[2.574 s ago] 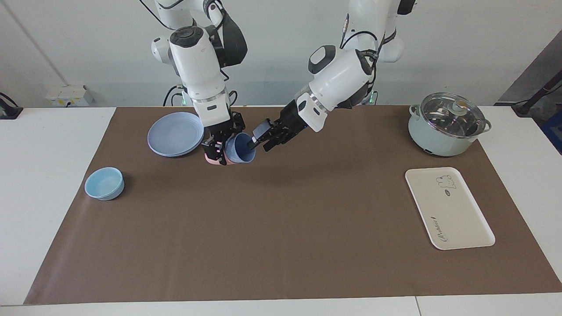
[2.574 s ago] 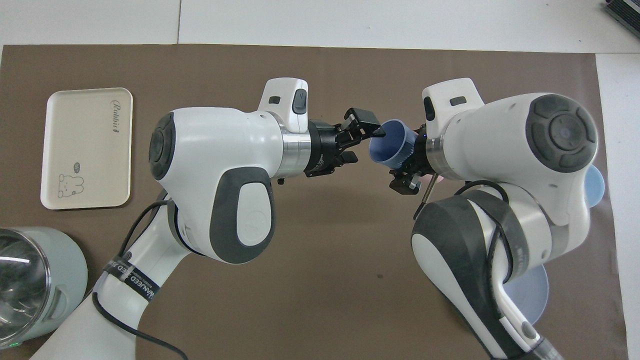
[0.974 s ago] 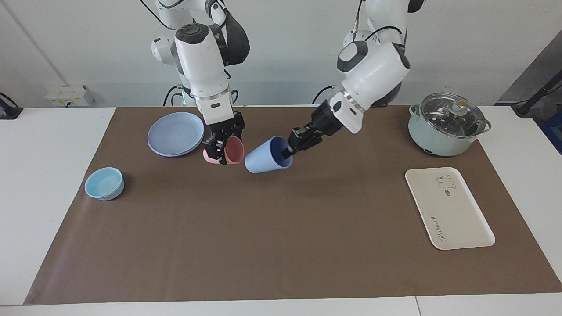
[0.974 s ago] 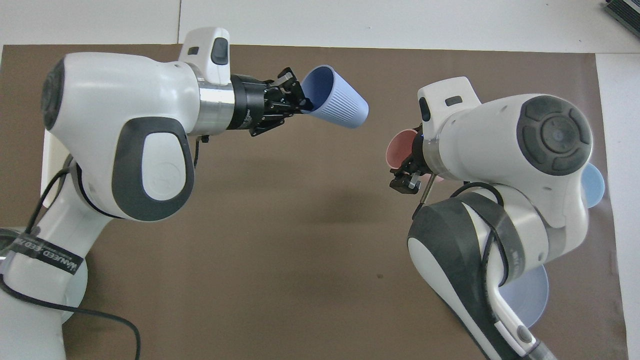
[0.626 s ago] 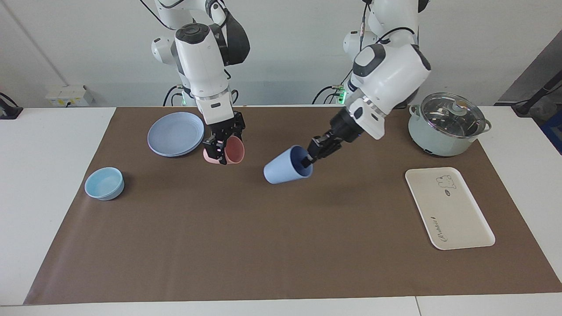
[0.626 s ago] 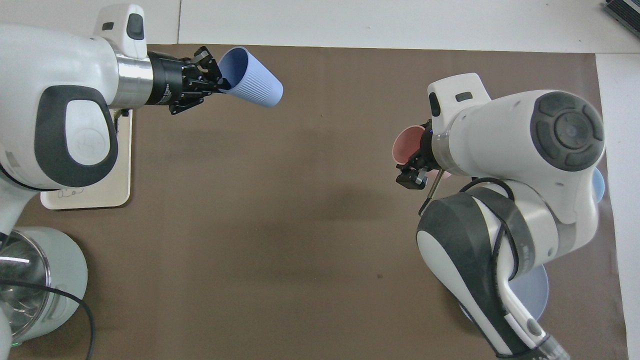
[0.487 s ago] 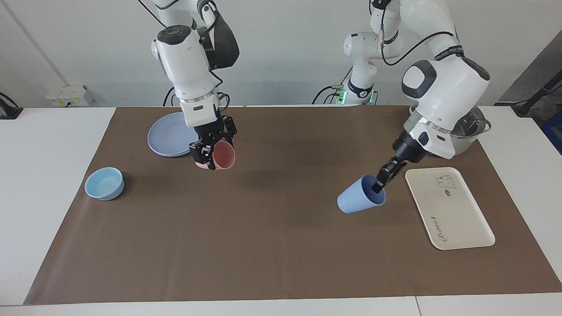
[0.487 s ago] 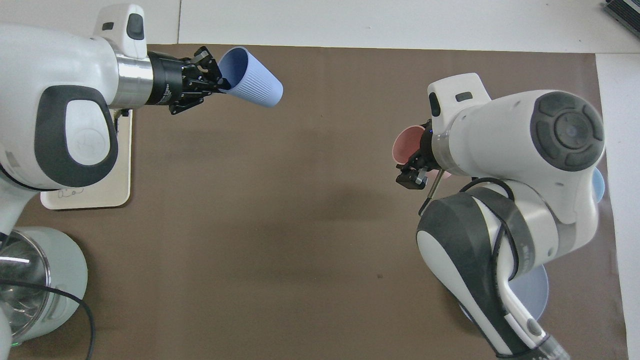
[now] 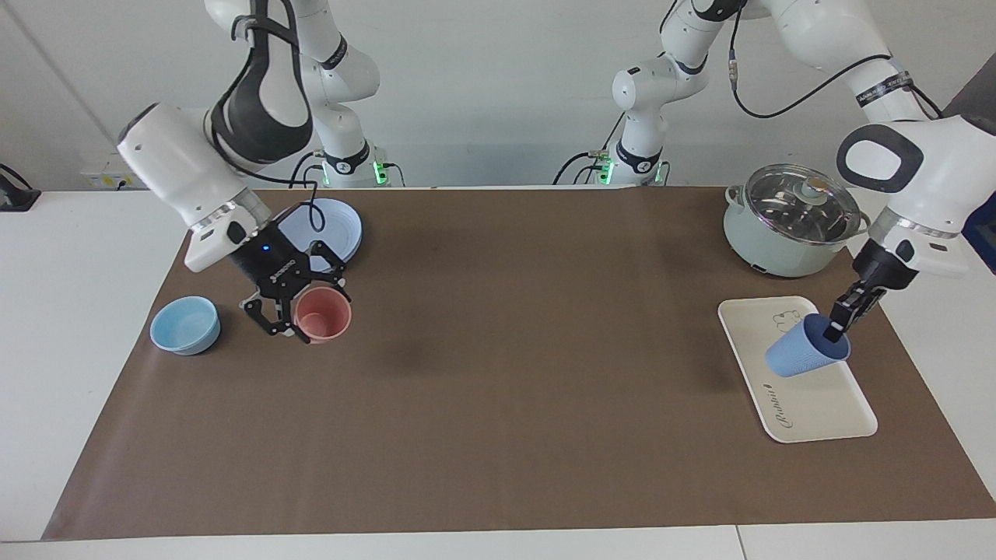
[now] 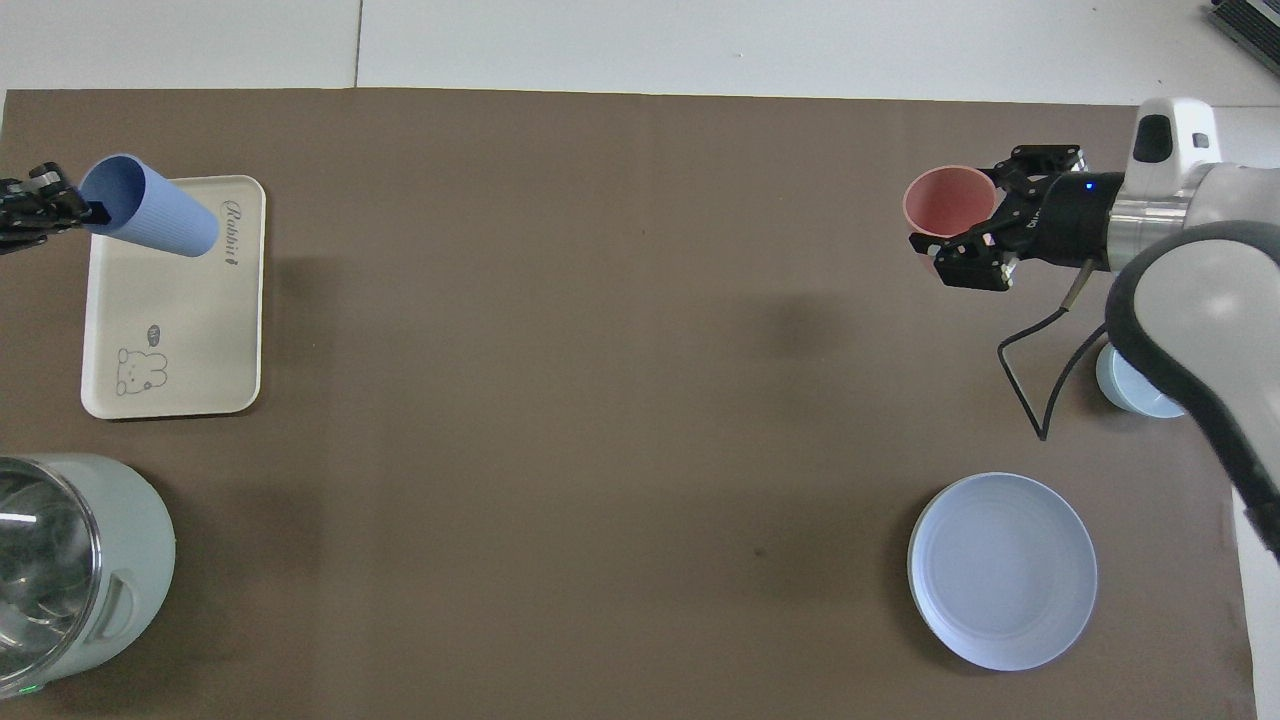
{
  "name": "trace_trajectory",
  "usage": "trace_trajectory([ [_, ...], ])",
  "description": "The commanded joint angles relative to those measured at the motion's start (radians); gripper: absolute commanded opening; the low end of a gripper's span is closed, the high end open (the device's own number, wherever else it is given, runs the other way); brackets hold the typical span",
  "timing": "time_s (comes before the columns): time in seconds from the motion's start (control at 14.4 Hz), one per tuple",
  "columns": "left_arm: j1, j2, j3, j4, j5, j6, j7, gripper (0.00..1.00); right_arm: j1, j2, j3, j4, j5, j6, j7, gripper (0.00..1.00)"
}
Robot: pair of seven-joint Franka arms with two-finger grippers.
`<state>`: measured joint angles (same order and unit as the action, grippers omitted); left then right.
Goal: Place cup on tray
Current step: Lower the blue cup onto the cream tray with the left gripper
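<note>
1. Over the tray [image 9: 809, 404], the left gripper [image 9: 834, 327] pinches the rim of the cup [image 9: 805, 354], one finger inside its mouth; cup tilted, not yet set down.
2. Risk: released at this tilt, the cup likely topples and rolls off the tray's low rim.
3. Toward the right arm's end, the right gripper [image 9: 299, 315] holds the pink cup [image 9: 325, 313], spread wide, above the table.

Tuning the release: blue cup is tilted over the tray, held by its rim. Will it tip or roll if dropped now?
Likely yes. The cup hangs nearly sideways in the left pincer, so it would probably land on its side. Being round and tapered, it may roll in an arc. The tray looks flat, so little would stop it.
</note>
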<state>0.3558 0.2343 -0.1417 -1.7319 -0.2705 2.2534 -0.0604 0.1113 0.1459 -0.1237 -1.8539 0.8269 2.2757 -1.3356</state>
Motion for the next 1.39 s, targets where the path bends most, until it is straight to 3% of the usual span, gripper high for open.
trace_trajectory([
  [0.0, 0.037, -0.052, -0.015, -0.148, 0.022, 0.16, 0.071, 0.0, -0.059, 0.046, 0.012, -0.028, 0.24, 0.021, -0.17, 0.0],
  [0.21, 0.043, -0.038, -0.013, -0.205, 0.022, 0.261, 0.123, 0.0, -0.099, 0.107, 0.012, -0.041, 0.473, 0.021, -0.33, 0.0],
  [0.49, 0.078, 0.003, -0.012, -0.21, 0.022, 0.29, 0.178, 0.0, -0.127, 0.156, 0.013, -0.053, 0.606, 0.007, -0.497, 0.0],
  [0.63, 0.078, 0.007, -0.012, -0.204, 0.022, 0.299, 0.179, 0.0, -0.174, 0.22, 0.013, -0.059, 0.703, -0.069, -0.694, 0.0],
  [0.7, 0.074, 0.008, -0.012, -0.204, 0.022, 0.298, 0.177, 0.25, -0.197, 0.254, 0.012, -0.059, 0.734, -0.117, -0.78, 0.0],
  [0.77, 0.069, 0.008, -0.012, -0.204, 0.022, 0.301, 0.174, 0.63, -0.212, 0.262, 0.012, -0.061, 0.736, -0.133, -0.815, 0.0],
  [0.83, 0.068, 0.008, -0.012, -0.199, 0.025, 0.299, 0.177, 0.96, -0.216, 0.264, 0.012, -0.062, 0.738, -0.142, -0.82, 0.0],
  [0.9, 0.066, 0.011, -0.012, -0.198, 0.028, 0.299, 0.175, 1.0, -0.223, 0.268, 0.012, -0.065, 0.741, -0.156, -0.835, 0.0],
  [1.04, 0.066, 0.013, -0.012, -0.183, 0.031, 0.284, 0.178, 1.0, -0.234, 0.293, 0.012, -0.085, 0.829, -0.182, -0.963, 0.0],
  [1.18, 0.046, 0.023, -0.012, -0.126, 0.04, 0.244, 0.175, 1.0, -0.231, 0.291, 0.012, -0.094, 0.836, -0.176, -0.967, 0.0],
  [1.32, -0.003, 0.028, -0.01, -0.025, 0.133, 0.093, 0.171, 1.0, -0.229, 0.288, 0.012, -0.105, 0.837, -0.174, -0.967, 0.0],
])
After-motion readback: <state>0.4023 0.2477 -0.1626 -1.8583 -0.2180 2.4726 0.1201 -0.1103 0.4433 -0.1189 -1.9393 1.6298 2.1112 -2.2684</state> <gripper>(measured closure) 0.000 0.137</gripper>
